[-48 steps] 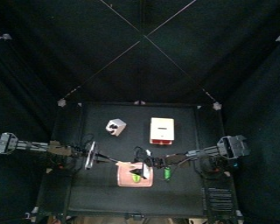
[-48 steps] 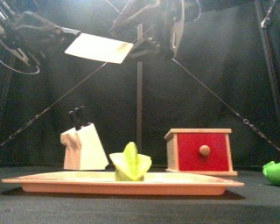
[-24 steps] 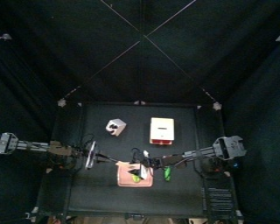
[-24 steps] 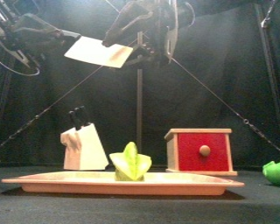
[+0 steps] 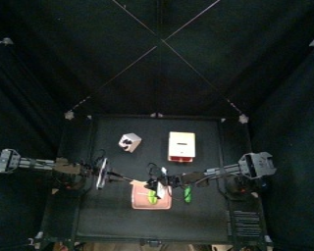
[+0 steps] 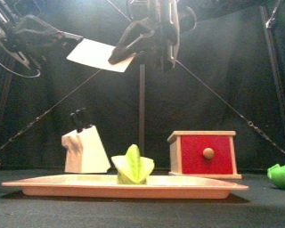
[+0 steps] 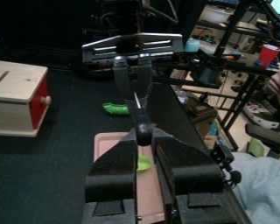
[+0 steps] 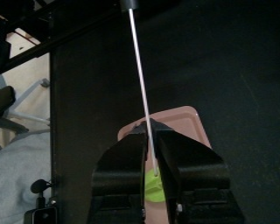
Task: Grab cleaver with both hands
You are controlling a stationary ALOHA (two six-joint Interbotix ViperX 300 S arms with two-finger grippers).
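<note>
Cleaver (image 6: 101, 55) aloft, between both claws

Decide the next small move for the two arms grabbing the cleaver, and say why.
Probably just hold the left steady and finish closing the right. The left gripper appears shut and the right gripper still closing on the cleaver, which hangs tilted, high above the tray. The two-handed grab looks nearly done.

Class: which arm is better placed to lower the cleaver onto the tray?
Right, narrowly. Left gripper clamps the cleaver and right gripper is still closing on it, but the right hangs nearer the tray's middle.
</note>
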